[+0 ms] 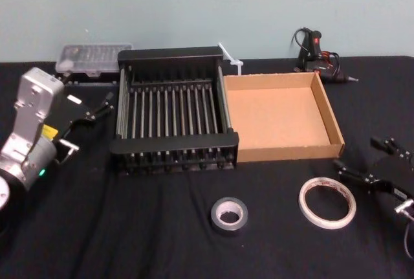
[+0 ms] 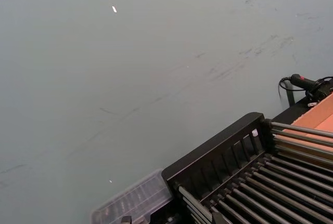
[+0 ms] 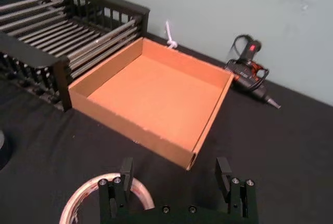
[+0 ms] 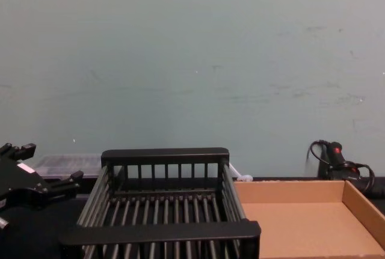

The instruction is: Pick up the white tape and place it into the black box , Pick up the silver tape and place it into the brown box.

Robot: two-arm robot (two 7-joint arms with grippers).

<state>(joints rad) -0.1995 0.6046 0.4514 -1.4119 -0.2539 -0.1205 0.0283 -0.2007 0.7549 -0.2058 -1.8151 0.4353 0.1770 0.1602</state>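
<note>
While both rolls lie flat near worktop's front edge, white tape sits just left of right gripper, jaws spread wide, empty. Silver tape further left. Left gripper parked beside black box, seemingly empty. Right arm nearer.

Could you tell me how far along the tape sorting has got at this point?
Nothing is placed yet: the black box and brown box are both empty. The open right gripper sits beside the white tape, which lies on the table, as does the silver tape. The left gripper is open by the black box. Both moves remain.
</note>
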